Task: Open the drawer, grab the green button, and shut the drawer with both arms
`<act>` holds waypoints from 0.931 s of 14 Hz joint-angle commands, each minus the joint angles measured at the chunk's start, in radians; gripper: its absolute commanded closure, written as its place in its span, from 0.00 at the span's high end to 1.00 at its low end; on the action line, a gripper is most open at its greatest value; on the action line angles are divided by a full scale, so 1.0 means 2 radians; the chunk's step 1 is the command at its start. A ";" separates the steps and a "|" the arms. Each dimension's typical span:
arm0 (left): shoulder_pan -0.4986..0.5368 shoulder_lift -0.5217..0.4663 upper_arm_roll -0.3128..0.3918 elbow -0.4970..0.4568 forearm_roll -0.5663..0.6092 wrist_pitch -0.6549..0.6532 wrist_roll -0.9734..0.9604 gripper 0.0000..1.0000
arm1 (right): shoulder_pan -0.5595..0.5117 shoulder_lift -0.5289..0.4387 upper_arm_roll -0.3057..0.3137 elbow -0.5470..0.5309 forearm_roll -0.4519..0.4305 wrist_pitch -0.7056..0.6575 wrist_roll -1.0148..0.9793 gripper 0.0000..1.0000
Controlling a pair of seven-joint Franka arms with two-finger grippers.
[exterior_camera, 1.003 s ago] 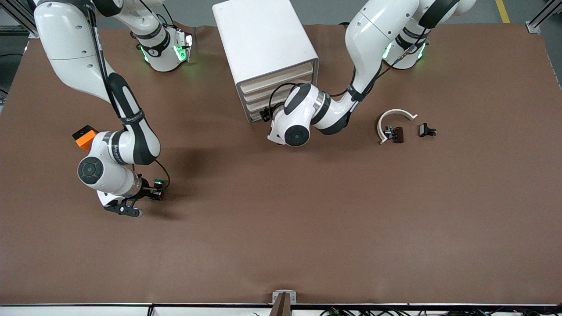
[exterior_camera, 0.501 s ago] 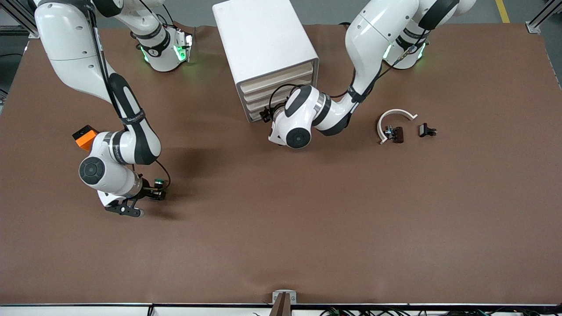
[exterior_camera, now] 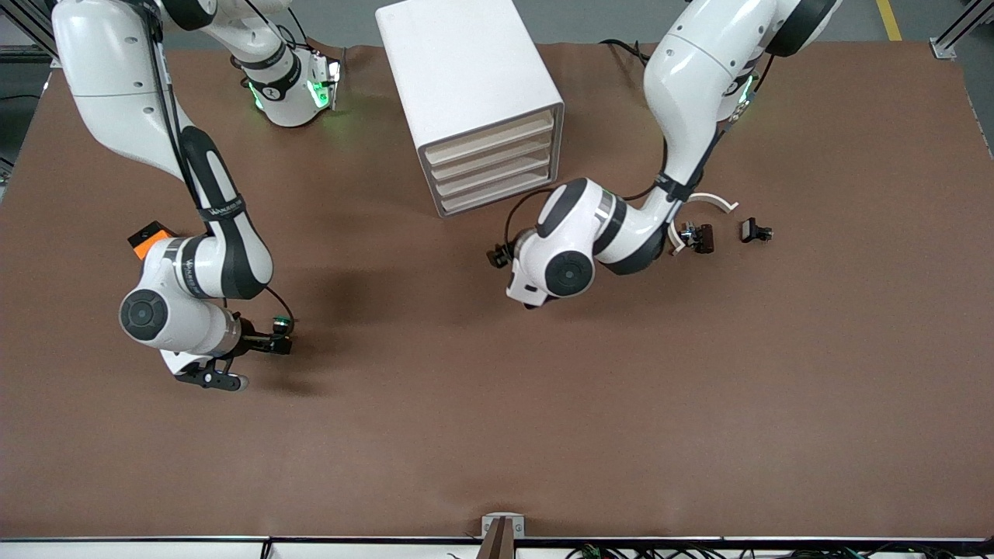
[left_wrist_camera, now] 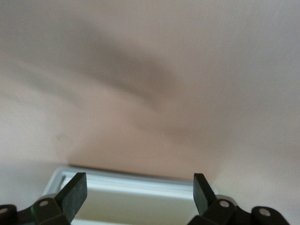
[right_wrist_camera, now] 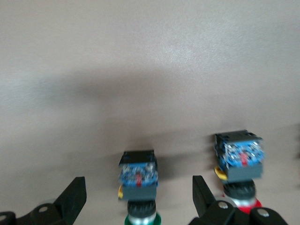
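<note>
The right gripper [exterior_camera: 260, 347] is hovering low at the right arm's end of the table [exterior_camera: 497, 435], nearest the front camera, its fingers [right_wrist_camera: 70, 199] spread wide with nothing between them. The green button [right_wrist_camera: 139, 187] is standing on the table just ahead of it, between the fingertips' line but untouched; a red button [right_wrist_camera: 239, 168] is standing just beside it. An orange block [exterior_camera: 147, 239] is lying farther from the camera, by the right arm's wrist. The left gripper [left_wrist_camera: 138, 197] is hanging over bare table in front of the cabinet [exterior_camera: 470, 101], fingers spread wide and empty. The drawer [exterior_camera: 497, 193], lowest of four, is sitting flush in the cabinet, seemingly closed. Toward the left arm's end, a white arc [exterior_camera: 710, 202] is lying with two small black parts [exterior_camera: 699, 235] near it; what they are is unclear.
</note>
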State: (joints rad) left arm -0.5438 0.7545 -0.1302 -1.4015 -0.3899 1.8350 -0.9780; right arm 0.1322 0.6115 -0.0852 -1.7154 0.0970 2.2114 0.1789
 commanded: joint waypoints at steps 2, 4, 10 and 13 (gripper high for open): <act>0.042 -0.034 0.027 0.027 0.013 -0.012 0.032 1.00 | -0.010 -0.045 0.000 0.057 -0.032 -0.126 -0.007 1.00; 0.077 -0.064 0.028 0.027 0.015 -0.012 0.069 1.00 | -0.016 -0.068 0.000 0.085 -0.038 -0.198 -0.010 1.00; 0.169 -0.139 0.026 0.024 0.110 -0.148 0.240 1.00 | -0.058 -0.106 0.001 0.172 -0.032 -0.367 -0.045 1.00; 0.220 -0.188 0.026 0.014 0.122 -0.193 0.334 1.00 | -0.080 -0.155 0.002 0.184 -0.031 -0.403 -0.052 1.00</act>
State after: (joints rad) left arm -0.1608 0.4657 -0.0718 -1.3299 -0.1685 1.4955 -0.4142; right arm 0.0168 0.3705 -0.1002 -1.3602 0.0378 1.4454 0.0981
